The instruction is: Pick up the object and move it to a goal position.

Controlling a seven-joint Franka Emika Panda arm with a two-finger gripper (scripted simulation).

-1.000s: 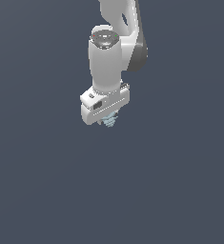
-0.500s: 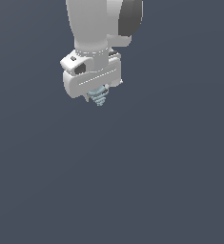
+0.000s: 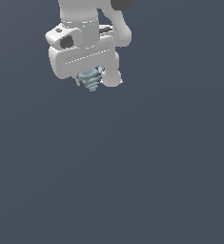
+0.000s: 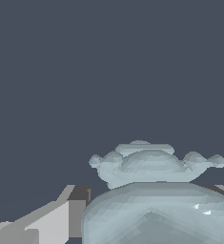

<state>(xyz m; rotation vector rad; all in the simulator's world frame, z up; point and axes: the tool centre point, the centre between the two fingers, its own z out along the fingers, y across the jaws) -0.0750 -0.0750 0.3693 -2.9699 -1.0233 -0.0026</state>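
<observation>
The object (image 3: 90, 80) is a tiny pale blue-grey ridged, tapering piece. It hangs point down between the fingers of my white gripper (image 3: 94, 78), near the top left of the exterior view, well above the dark floor. The gripper is shut on it. Only its lower ridges show below the gripper body. In the wrist view the object (image 4: 156, 190) fills the near field, with a grey finger (image 4: 61, 214) on each side of it, the right one only partly showing.
A plain dark grey-blue floor (image 3: 132, 181) fills the view. No goal marker shows.
The gripper, still holding the object, has moved closer to the camera, looming larger in the exterior view; the hand has turned somewhat about its own axis.
</observation>
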